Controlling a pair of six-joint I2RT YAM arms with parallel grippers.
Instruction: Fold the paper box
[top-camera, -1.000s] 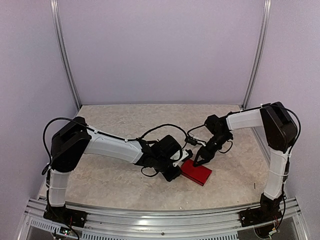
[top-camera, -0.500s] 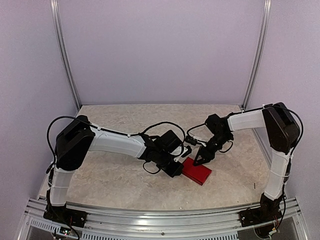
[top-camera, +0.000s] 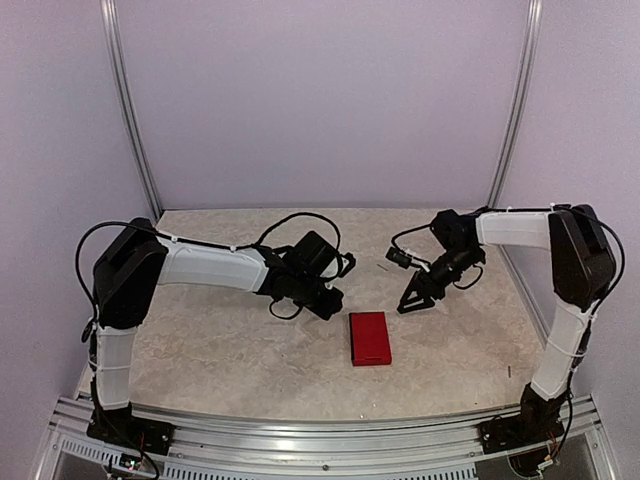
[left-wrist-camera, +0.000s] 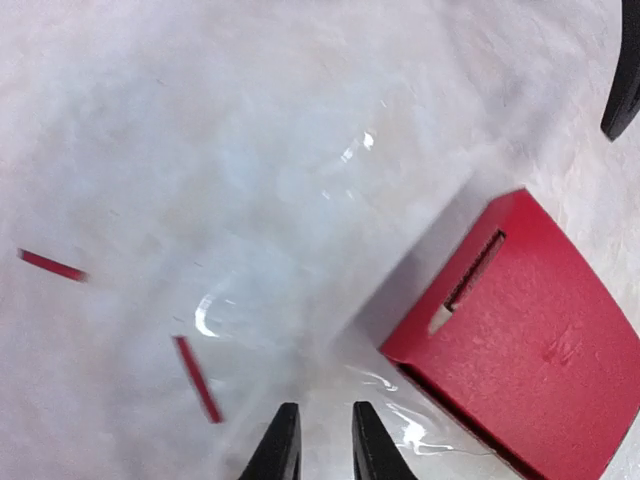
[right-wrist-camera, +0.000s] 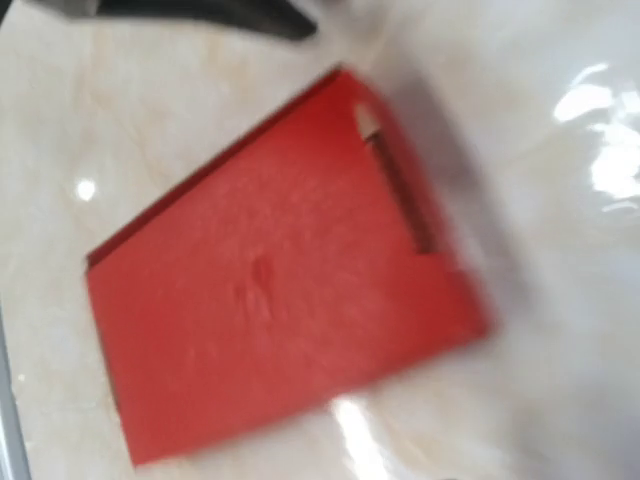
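Lying flat on the table (top-camera: 220, 350) between the two arms, touched by neither, the red paper box (top-camera: 369, 338) is seen closed up as a shallow rectangle with a slot along one end. It is judged light, thin-walled and easily dented or slid; a hold by opposite long edges seems safest. The left gripper (left-wrist-camera: 318, 445) is nearly shut on nothing. The right gripper (top-camera: 411, 303) is about half open and empty.
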